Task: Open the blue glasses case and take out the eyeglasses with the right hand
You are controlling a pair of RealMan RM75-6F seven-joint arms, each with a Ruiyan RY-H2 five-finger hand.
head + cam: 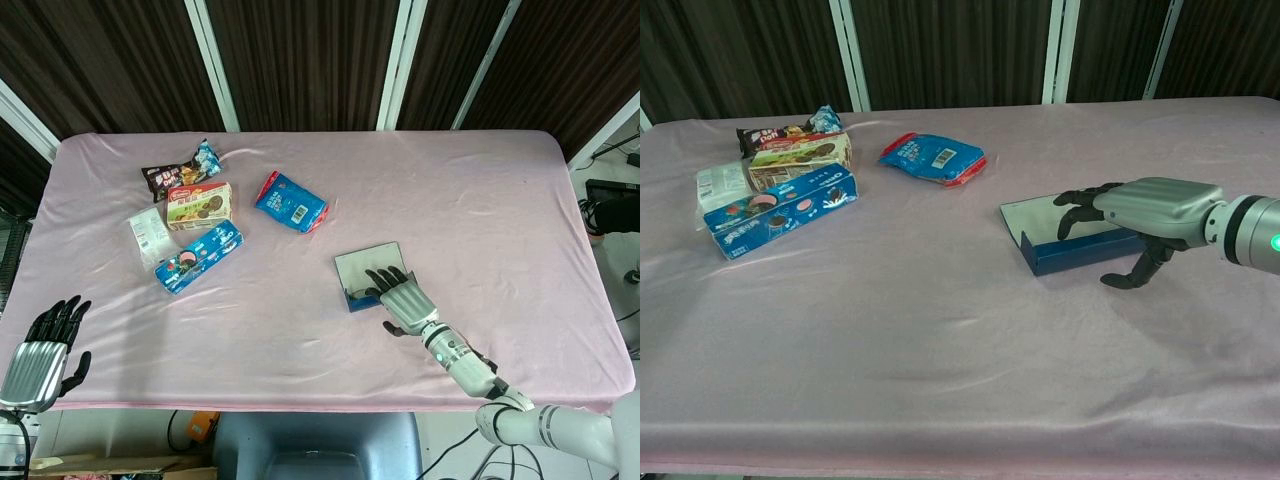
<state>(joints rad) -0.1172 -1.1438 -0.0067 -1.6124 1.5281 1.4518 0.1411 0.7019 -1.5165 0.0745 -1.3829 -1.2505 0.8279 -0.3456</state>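
Observation:
The blue glasses case (362, 283) (1076, 248) lies open right of the table's middle, its pale-lined lid (366, 262) (1035, 214) folded back flat. My right hand (405, 301) (1152, 204) hovers palm down over the tray half. Its fingers (1077, 199) are spread and reach over the tray, and its thumb hangs in front of the case's near wall. It holds nothing that I can see. The hand covers the tray, so the eyeglasses are hidden. My left hand (40, 345) hangs off the table's near left corner with its fingers apart and nothing in it.
Snack packs lie at the far left: a blue pouch (291, 201) (933, 157), a cookie box (199, 205), a blue biscuit box (198, 256) (780, 211), a dark wrapper (180, 172) and a white packet (148, 236). A pink cloth (300, 330) covers the table.

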